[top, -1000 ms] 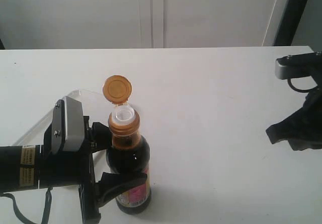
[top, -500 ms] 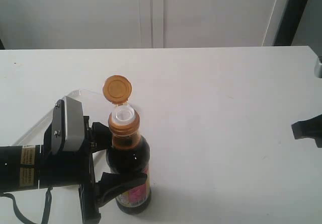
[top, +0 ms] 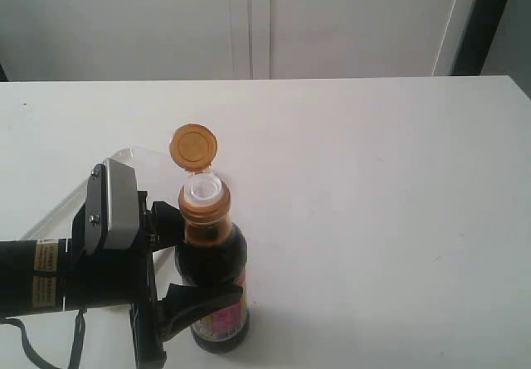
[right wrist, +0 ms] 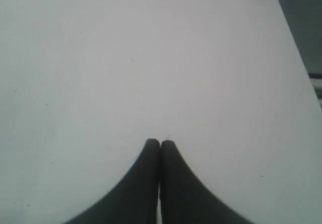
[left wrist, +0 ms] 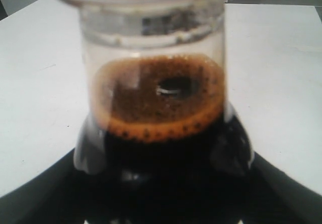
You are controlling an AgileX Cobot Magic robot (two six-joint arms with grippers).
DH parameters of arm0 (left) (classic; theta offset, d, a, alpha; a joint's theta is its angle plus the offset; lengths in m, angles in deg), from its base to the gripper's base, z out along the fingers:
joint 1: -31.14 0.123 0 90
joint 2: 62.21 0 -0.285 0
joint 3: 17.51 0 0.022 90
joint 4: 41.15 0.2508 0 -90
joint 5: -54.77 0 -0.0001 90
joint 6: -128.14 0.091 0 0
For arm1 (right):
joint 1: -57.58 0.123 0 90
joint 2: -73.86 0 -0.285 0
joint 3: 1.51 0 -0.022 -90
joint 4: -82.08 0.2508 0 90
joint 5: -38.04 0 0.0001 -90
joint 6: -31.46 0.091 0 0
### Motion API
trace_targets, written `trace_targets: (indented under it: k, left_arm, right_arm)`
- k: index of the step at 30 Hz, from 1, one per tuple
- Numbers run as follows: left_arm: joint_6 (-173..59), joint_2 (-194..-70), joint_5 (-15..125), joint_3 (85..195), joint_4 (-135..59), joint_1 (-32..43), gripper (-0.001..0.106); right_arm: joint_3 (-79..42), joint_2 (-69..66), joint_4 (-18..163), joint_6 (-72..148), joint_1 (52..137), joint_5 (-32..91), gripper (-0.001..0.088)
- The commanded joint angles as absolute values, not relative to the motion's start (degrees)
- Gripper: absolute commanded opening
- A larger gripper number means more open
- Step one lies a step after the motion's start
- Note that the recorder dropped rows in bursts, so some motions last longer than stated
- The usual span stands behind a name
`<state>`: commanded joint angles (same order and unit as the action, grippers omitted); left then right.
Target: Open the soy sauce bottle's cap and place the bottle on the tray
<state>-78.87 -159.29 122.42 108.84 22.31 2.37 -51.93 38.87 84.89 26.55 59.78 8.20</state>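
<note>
The soy sauce bottle (top: pixel 212 261) stands upright near the table's front left, dark liquid inside and a pink-and-yellow label low on its side. Its orange-brown cap (top: pixel 193 147) is flipped open and back, baring the white spout (top: pixel 203 189). My left gripper (top: pixel 195 282) is shut on the bottle's body; in the left wrist view the bottle (left wrist: pixel 161 123) fills the frame, close up. The tray (top: pixel 124 157) lies behind my left arm, only its far corner showing. My right gripper (right wrist: pixel 160 143) is shut with nothing in it, over bare table, and is outside the exterior view.
The white table (top: pixel 373 220) stretches to the right and back of the bottle. A pale wall (top: pixel 249 21) rises behind the table's far edge, and a dark post (top: pixel 481 21) stands at the back right.
My right arm has drawn away to the right and left the exterior view. The bottle, its open cap and my left gripper have not moved.
</note>
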Motion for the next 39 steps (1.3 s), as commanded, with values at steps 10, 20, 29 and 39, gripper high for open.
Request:
trace_targets:
  k: [10, 20, 29, 39]
  left_arm:
    - [-78.87, -159.29, 122.42, 108.84, 22.31, 2.37, 0.0]
    - [-79.02, -159.29, 124.73, 108.84, 19.62, 2.37, 0.0]
    - [-86.16, -153.65, 124.73, 110.73, 17.49, 2.37, 0.0]
    - [-97.46, -146.97, 121.2, 115.83, 19.21, 2.37, 0.0]
  right_arm:
    - [-57.11, 47.57, 84.89, 26.71, 59.78, 15.44, 0.0]
    - [-57.08, 47.57, 84.89, 26.8, 59.78, 14.96, 0.0]
    - [-57.08, 47.57, 84.89, 26.8, 59.78, 13.75, 0.0]
    - [-57.08, 47.57, 84.89, 26.8, 59.78, 13.75, 0.0]
